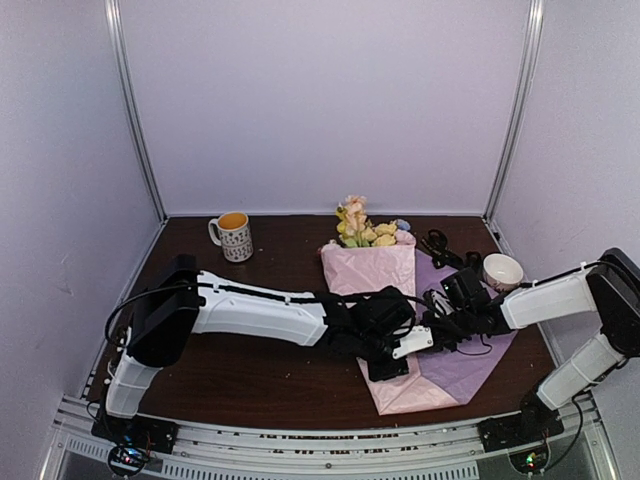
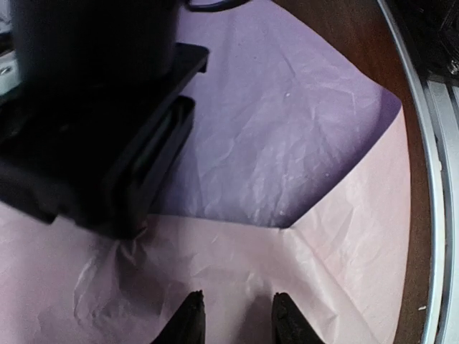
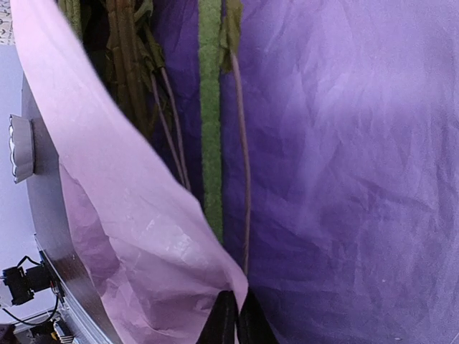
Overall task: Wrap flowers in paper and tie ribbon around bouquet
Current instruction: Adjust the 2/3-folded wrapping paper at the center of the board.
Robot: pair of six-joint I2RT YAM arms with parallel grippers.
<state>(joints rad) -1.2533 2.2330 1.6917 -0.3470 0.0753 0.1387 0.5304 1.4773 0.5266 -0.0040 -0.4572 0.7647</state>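
Fingertips of the right gripper (image 3: 231,315) are closed tight on an edge of the paper (image 3: 129,215). They hold that flap up off the table (image 1: 250,385), I judge so that it can be drawn right over the stems. Beneath the lifted flap the flowers (image 3: 209,107) lie lengthwise on the sheet, stems toward the near edge and blooms poking past the far end, which suits a cone narrowing toward the near side. Just left of it, the left gripper (image 2: 240,319) has its jaws partly apart with nothing between them. Its tips are down on the part already folded over, probably to pin it while its edge is pulled. A pair of black scissors (image 1: 436,245) lies far right beside a bowl (image 1: 502,270); a mug (image 1: 233,236) stands far left.
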